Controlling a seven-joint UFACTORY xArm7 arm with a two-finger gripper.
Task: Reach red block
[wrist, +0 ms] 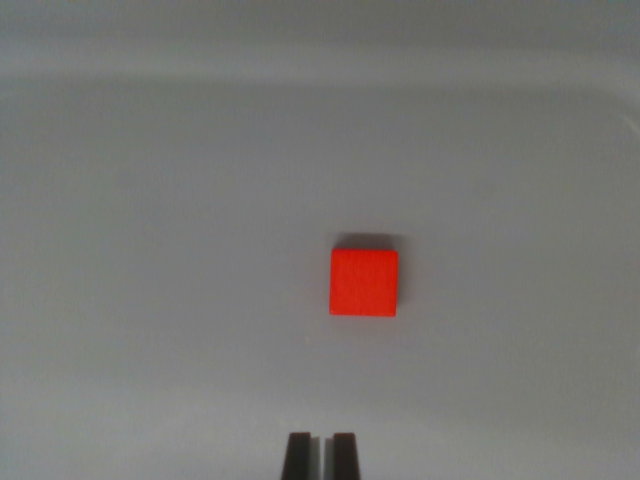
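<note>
Block: 1 red block (pixel 364 283), square face, flat matte top, sharp edges, lying just right of centre on the worktop.
Worktop (pixel 150 250): smooth, pale grey, plain.
End effector (pixel 320 456): 2 dark fingertips at bottom edge, nearly together with a thin gap, well apart from the block.

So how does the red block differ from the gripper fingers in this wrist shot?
The red block is bright red; the fingers are dark, nearly black. The block is a single square seen whole near the middle of the picture; the fingers are two narrow bars cut off by the bottom edge, with only a thin gap between them. The block lies slightly toward the wrist view's right of them. Both show against the plain grey surface.
</note>
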